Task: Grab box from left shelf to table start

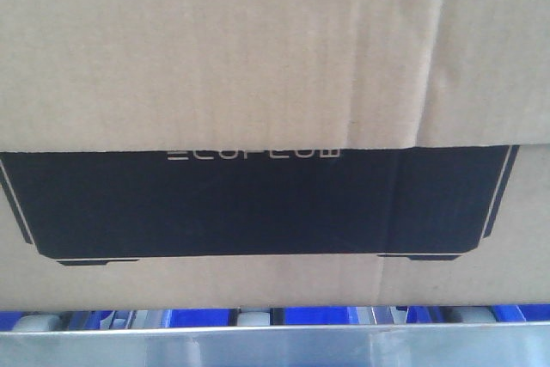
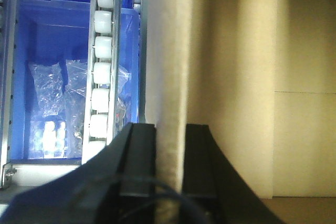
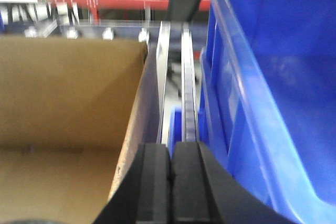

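1. The box (image 1: 258,204) sits on the left shelf (image 1: 275,345) and fills the front view. Its black ECOFLOW panel faces out above the silver rail and blue parts.
2. Handling: it is open-topped, and both wrist views show bare cardboard inside, so I judge it light for its bulk. The corrugated walls are stiff along their length but will bend or crease under a pinch. A flap (image 1: 215,40) hangs down over the front and may swing.
3. The left pincer (image 2: 170,166) straddles the top edge of one side wall, one finger inside and one outside, clamped on the cardboard.
4. The right pincer (image 3: 170,153) has its fingers drawn together with only a thin seam between them. The opposite wall seems to run just left of it, so I cannot tell whether it is caught.
5. Best hold: both side walls, low on the rim near the corners, where the board is stiffest.
6. Surface: the rollers (image 2: 102,72) let the box slide easily, so it could roll off.
7. Room is tight. A blue bin (image 3: 273,103) stands just right of the box, with a roller track (image 3: 188,93) between them. The tabletop is not in view.
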Controlling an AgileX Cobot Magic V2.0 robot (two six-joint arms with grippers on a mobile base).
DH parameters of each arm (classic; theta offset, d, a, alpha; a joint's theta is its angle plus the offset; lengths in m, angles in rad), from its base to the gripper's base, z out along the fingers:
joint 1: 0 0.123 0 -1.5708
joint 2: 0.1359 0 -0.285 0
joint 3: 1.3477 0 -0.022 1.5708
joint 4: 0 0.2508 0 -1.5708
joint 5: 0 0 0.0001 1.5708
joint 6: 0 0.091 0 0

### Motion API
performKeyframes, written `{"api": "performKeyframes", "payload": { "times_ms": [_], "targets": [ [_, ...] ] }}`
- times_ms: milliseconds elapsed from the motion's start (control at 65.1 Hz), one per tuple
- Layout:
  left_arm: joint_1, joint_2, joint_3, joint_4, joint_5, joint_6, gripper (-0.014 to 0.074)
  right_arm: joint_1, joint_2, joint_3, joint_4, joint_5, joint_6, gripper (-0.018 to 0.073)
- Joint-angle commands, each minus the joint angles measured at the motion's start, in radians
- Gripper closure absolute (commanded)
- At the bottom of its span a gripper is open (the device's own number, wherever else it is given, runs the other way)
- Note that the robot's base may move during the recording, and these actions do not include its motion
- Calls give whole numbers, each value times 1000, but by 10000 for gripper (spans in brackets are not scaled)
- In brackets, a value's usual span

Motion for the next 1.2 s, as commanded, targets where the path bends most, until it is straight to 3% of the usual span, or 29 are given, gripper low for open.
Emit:
{"api": "performKeyframes", "payload": {
  "times_ms": [0, 77, 338, 568, 783, 999, 1183],
  "targets": [
    [-6, -17, -33, -5, -48, -9, 699, 0, 77, -67, 1, -23, 0, 510],
    [-6, -17, -33, -5, -48, -9, 699, 0, 126, -101, 5, 2, 0, 485],
    [-6, -17, -33, -5, -48, -9, 699, 19, 215, -159, 7, 14, 0, 253],
    [-6, -17, -33, -5, -48, -9, 699, 97, 262, -175, 3, 21, 15, 249],
    [-6, -17, -33, -5, -48, -9, 699, 120, 335, -222, -83, 29, 170, 249],
    [-6, -17, -33, -5, -48, -9, 699, 161, 394, -249, -135, 66, 173, 244],
    [-6, -17, -33, -5, -48, -9, 699, 179, 450, -299, -135, 110, 173, 139]
  ]
}}
